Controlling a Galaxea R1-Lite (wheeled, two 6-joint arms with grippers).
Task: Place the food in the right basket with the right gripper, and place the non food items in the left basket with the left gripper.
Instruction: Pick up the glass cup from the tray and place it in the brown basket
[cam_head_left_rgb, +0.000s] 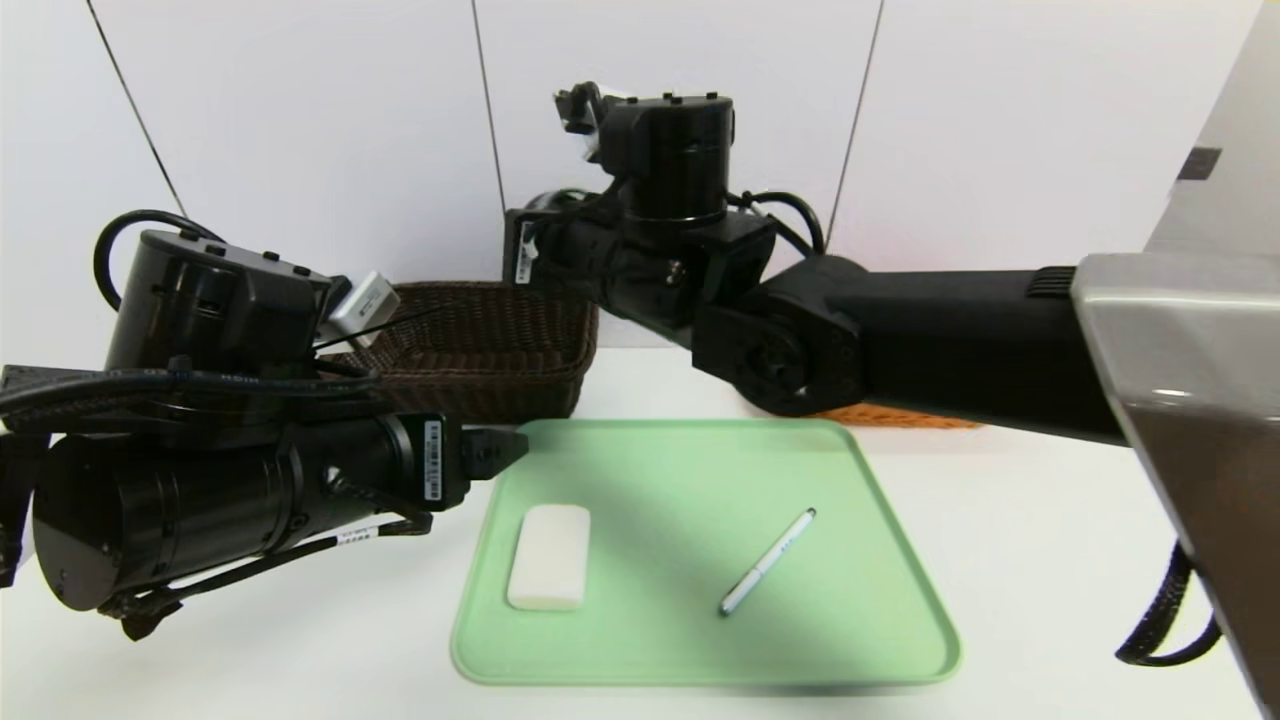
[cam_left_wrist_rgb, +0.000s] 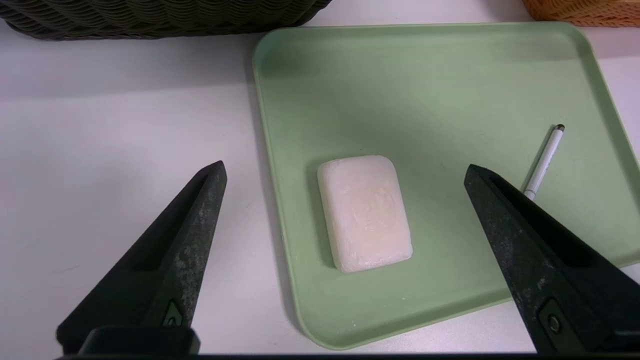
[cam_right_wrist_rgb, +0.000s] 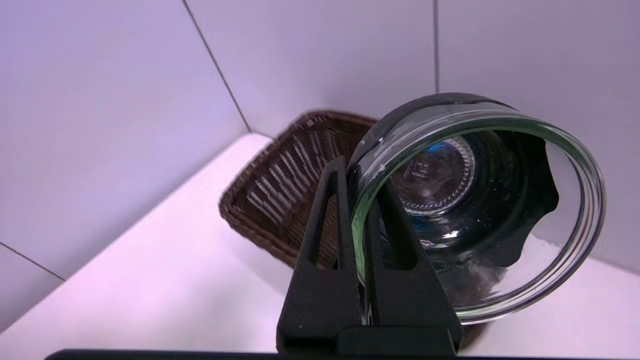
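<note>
**Right gripper clamped on glass cup rim**

Right gripper (cam_right_wrist_rgb: 362, 200) pinches the thin rim of the clear glass cup (cam_right_wrist_rgb: 475, 205), which we find tilted on its side above the dark brown woven basket (cam_right_wrist_rgb: 285, 185). Left gripper (cam_left_wrist_rgb: 345, 172) stands wide open over the white rounded block (cam_left_wrist_rgb: 365, 212); the slim white pen (cam_left_wrist_rgb: 544, 162) lies nearby on the smooth green tray (cam_left_wrist_rgb: 450, 80). We note the orange wicker basket (cam_left_wrist_rgb: 585, 12) behind the tray.

High head view and close left wrist view, both over green tray (cam_head_left_rgb: 900, 560).
</note>
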